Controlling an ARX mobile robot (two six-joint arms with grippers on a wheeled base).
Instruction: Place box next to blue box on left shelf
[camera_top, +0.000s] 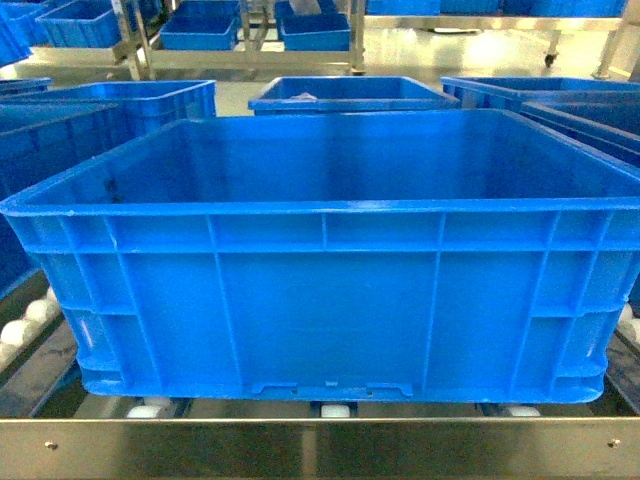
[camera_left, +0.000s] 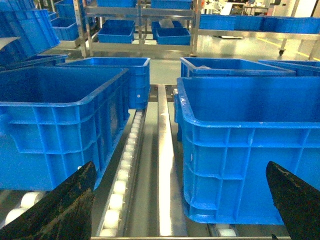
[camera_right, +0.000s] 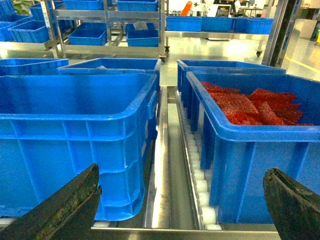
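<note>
The box (camera_top: 320, 280), a large bright blue ribbed crate, stands empty on the left shelf (camera_top: 320, 445), just behind the riveted front rail. It also shows as the box (camera_left: 240, 150) and the box (camera_right: 75, 140). Another blue box (camera_left: 55, 130) stands to its left, a roller lane and a metal divider apart. My left gripper (camera_left: 180, 167) is open in front of the gap between those two crates and holds nothing. My right gripper (camera_right: 181, 170) is open before the gap on the box's right side. Neither gripper shows in the head view.
A blue crate with red packets (camera_right: 250, 130) stands right of the box on the same rack. More blue crates (camera_top: 350, 95) sit behind. White rollers (camera_left: 122, 175) and a shiny divider rail (camera_right: 160, 165) run between lanes. Far racks (camera_left: 140, 30) hold further crates.
</note>
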